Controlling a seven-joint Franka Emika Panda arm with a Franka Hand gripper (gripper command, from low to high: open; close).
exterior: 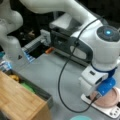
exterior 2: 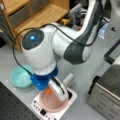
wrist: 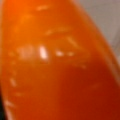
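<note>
Tool (exterior 2: 50, 93) low over pink pan (exterior 2: 53, 103) on white induction hob (exterior 2: 71, 98); orange object (wrist: 57, 65) fills wrist view, seemingly at the fingers. Jaw state: cannot tell. Placing stage, likely; next calls for gentle, centred lowering. Teal bowl (exterior 2: 20, 77) nearby on table (exterior 2: 82, 72).

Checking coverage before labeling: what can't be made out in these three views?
- Gripper fingers: hidden in both front views by the arm's wrist, low over the pink pan.
- Orange object: fills the wrist view; its whole shape and what lies beneath are hidden. A front view shows only a sliver.
- Hob: cut off by a front view's right edge.
- Teal bowl: partly behind the arm.
</note>
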